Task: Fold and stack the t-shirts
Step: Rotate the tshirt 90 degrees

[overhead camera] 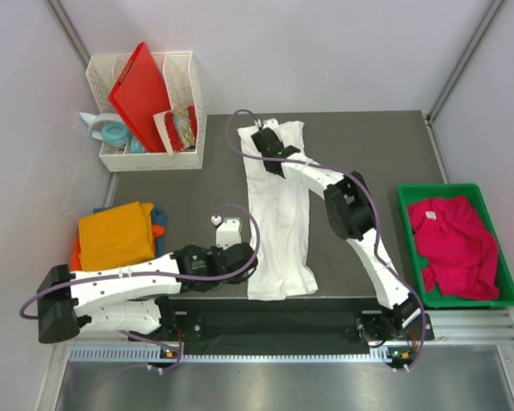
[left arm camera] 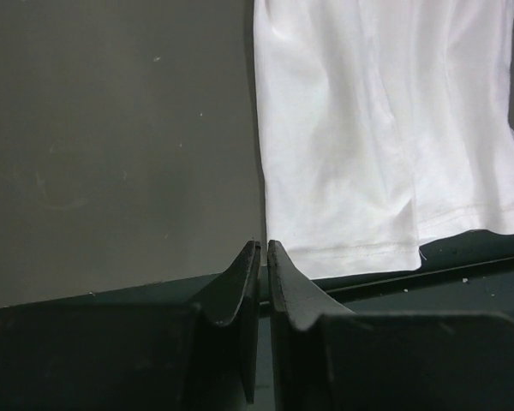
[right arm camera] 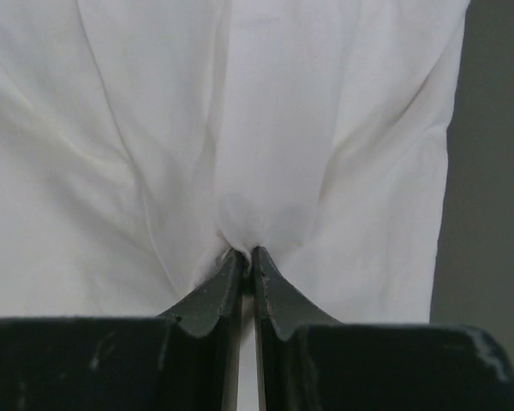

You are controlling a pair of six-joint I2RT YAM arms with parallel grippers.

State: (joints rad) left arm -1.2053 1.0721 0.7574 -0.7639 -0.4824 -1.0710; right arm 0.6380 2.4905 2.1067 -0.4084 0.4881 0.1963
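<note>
Well to the left of the left pincer [left arm camera: 263,250] lies a folded orange t-shirt [overhead camera: 114,233]. That pincer is closed on nothing, and the near hem corner of the white t-shirt [overhead camera: 278,214] is just ahead and to its right. The right pincer [right arm camera: 247,254] is closed too, pinching a fold of the white t-shirt at its far end. Well to its right, a magenta t-shirt [overhead camera: 454,244] lies crumpled in a green bin [overhead camera: 468,300].

The left arm [overhead camera: 120,287] lies low and folded near its base, reaching to the right. The left gripper [left arm camera: 263,250] has its two fingers close together, with nothing between them. The right arm [overhead camera: 347,210] stretches far forward, bent at the elbow. The right gripper [right arm camera: 247,255] has its fingers pinched tight on a fold of the white t-shirt [right arm camera: 154,128].
</note>
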